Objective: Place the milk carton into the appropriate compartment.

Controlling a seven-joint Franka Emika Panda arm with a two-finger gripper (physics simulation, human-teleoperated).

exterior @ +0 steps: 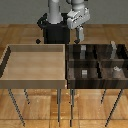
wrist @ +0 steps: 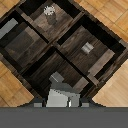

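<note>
The milk carton [wrist: 60, 93] is a pale grey-white carton with a peaked top. In the wrist view it sits right at my gripper [wrist: 61, 102], which is shut on it. In the exterior view my gripper [exterior: 80, 35] hangs above the far edge of the dark wood divider bin [exterior: 69, 70], over its far compartment on the exterior view's left. The carton is held clear above the bin; it shows as a small pale grey shape in the exterior view.
The dark bin has four compartments split by dividers [wrist: 56, 46]. Small grey blocks [wrist: 87, 47] [exterior: 85, 73] lie in some, and a small whitish object [wrist: 49, 11] in another. A large light wood bin [exterior: 35, 62] stands on the exterior view's left. The robot base [exterior: 52, 30] is behind.
</note>
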